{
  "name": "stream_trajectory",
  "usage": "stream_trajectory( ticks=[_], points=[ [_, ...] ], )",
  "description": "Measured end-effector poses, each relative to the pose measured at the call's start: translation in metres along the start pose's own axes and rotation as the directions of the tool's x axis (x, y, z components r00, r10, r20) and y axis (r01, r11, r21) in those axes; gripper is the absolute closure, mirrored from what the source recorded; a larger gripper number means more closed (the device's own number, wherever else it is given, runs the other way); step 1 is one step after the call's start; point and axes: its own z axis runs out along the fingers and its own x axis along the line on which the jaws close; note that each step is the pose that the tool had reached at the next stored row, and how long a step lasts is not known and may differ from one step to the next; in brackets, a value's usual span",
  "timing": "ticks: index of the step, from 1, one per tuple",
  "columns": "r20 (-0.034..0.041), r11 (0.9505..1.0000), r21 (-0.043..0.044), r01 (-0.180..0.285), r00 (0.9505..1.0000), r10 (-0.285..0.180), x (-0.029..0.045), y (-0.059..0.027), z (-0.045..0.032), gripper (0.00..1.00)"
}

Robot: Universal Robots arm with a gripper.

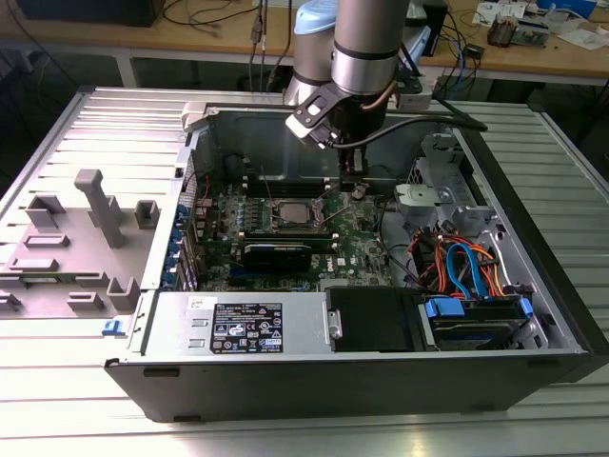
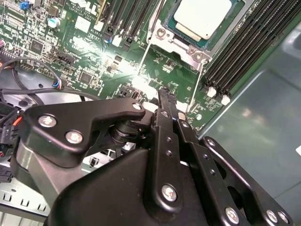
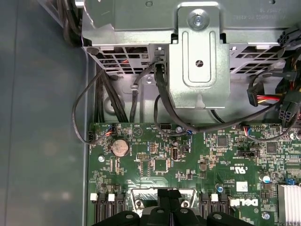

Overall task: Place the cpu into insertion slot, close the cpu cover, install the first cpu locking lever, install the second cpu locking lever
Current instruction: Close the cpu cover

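At the exterior view's left, a grey plastic fixture with upright posts (image 1: 105,219) rests on the ribbed silvery metal bench (image 1: 57,381), beside the open black computer case (image 1: 381,381). Along the case's near wall lies a silvery power supply box (image 1: 190,324) with a black-and-white sticker (image 1: 245,328); I cannot make out its print. The green circuit board (image 1: 357,238) carries white lettering that I leave unread. Mid-board is the insertion slot (image 1: 290,211), a small square socket with a silvery rim. In the second wrist view the cpu (image 2: 203,16), with its pale metal lid, lies in it. The thin silvery cpu cover (image 2: 176,37) seems to lie flat around it, and a thin wire lever (image 2: 202,82) runs out from one corner; I cannot tell whether it is latched. My black two-fingered tool (image 1: 354,188) hangs low over the board, just at the exterior view's right of the socket. Its tips (image 2: 164,94) are pressed together with nothing visible between them. Further right are the silvery drive cage (image 3: 197,61) and orange and blue cables (image 1: 466,267). As I judge it, the tips could slip off that springy wire and strike the small parts beneath. If the cover is not fully seated, pressing could strain the socket.
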Motion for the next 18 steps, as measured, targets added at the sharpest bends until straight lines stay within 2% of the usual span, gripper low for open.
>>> stream_trajectory(
  ticks=[18],
  points=[
    [-0.0001, 1.0000, 0.0000, 0.000, 1.0000, 0.000, 0.0001, 0.0121, 0.0006, 0.89]
  ],
)
